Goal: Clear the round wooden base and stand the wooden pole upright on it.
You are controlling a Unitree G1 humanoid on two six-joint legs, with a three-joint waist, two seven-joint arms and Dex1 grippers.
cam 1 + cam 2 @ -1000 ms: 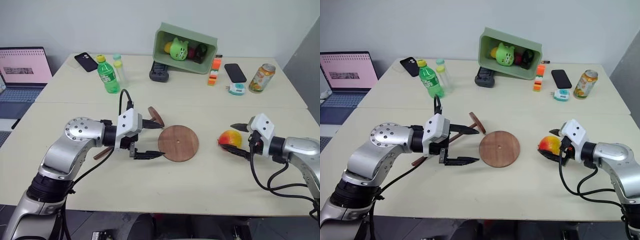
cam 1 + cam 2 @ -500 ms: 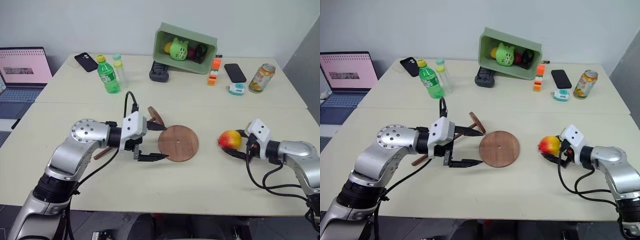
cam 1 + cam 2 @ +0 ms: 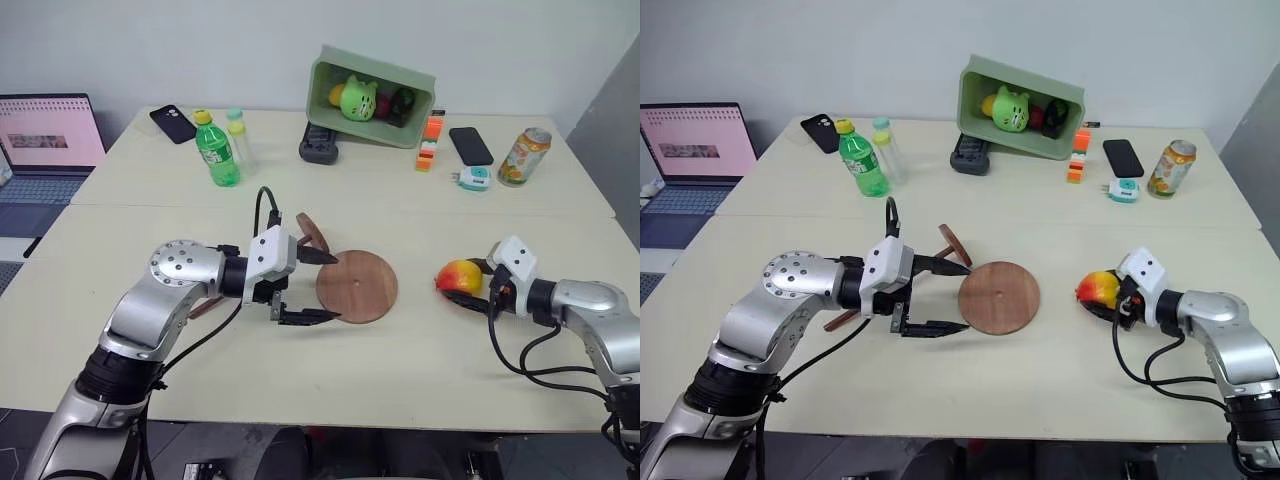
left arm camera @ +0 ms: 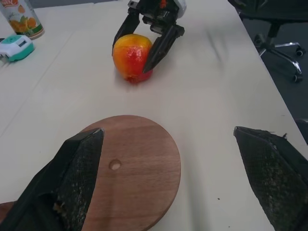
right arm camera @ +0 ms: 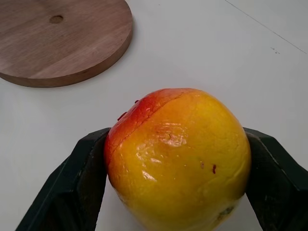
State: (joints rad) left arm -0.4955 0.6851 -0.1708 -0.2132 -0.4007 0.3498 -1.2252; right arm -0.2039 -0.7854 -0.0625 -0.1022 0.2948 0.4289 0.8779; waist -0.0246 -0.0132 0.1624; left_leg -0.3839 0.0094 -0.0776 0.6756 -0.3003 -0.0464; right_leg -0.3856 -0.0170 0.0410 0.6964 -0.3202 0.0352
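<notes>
The round wooden base [image 3: 358,286] lies flat and bare at the table's middle, its small centre hole showing. The wooden pole [image 3: 312,233] lies on its side just left of the base, its small disc raised behind my left gripper and its rod running back under that arm. My left gripper [image 3: 336,287] hangs open at the base's left edge, holding nothing. To the right, a red-and-yellow fruit [image 3: 458,275] rests on the table. My right gripper [image 3: 468,282] is shut on it, one finger pressed against each side.
At the back stand a tipped green bin [image 3: 318,95] of toys, a green bottle [image 3: 215,150], a black device [image 3: 318,143], orange blocks [image 3: 430,140], two phones [image 3: 470,145], a can [image 3: 523,156]. A laptop [image 3: 45,140] sits far left.
My right gripper has sunk a little and drawn closer around the fruit, which kept its place. The left gripper has barely shifted and stays open.
</notes>
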